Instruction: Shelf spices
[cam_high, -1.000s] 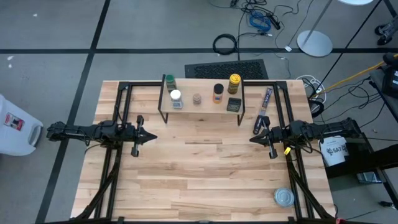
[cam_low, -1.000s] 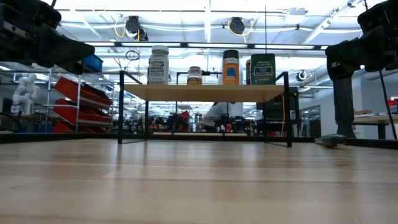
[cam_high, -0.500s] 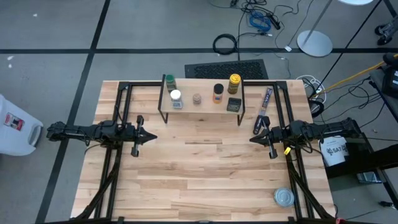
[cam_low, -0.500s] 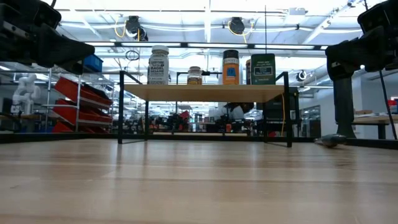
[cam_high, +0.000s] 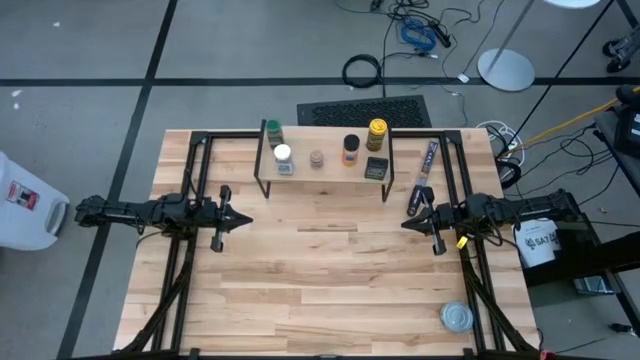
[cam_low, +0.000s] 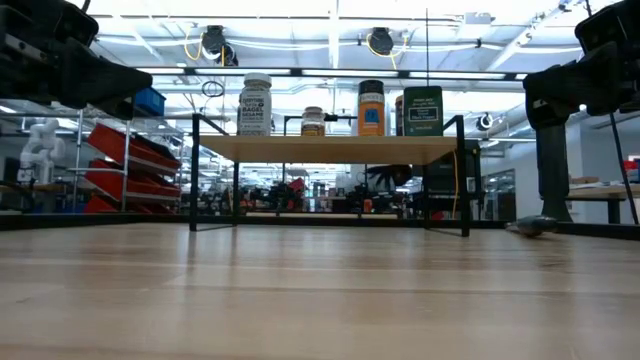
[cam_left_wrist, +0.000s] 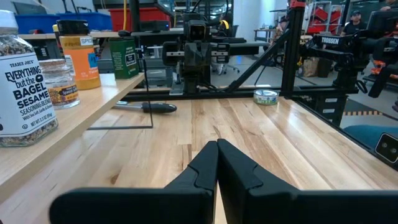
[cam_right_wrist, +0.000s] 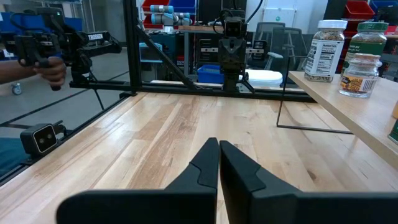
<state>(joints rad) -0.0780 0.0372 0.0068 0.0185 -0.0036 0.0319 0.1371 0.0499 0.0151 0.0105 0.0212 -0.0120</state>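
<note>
The shelf (cam_high: 325, 172) stands at the table's far middle on thin black legs. On its plank stand the green-lidded jar (cam_high: 274, 133), the white-lidded jar (cam_high: 283, 158), the small clear-brownish jar (cam_high: 317, 159), the orange jar (cam_high: 350, 150), the yellow-lidded jar (cam_high: 377, 133) and the dark square tin (cam_high: 376, 168). My left gripper (cam_high: 240, 221) hovers shut at the table's left. At the table's right, my right gripper (cam_high: 406, 223) hovers shut too. Both point toward the table's middle and touch nothing. The left wrist view shows the white-lidded jar (cam_left_wrist: 25, 87) on the shelf (cam_left_wrist: 74, 124).
A long thin black-handled tool (cam_high: 425, 173) lies right of the shelf, near my right gripper. A flat round silver tin (cam_high: 457, 318) sits at the table's near right corner. Bare wood lies between the two grippers. A person's hand (cam_right_wrist: 50, 70) shows beyond the table.
</note>
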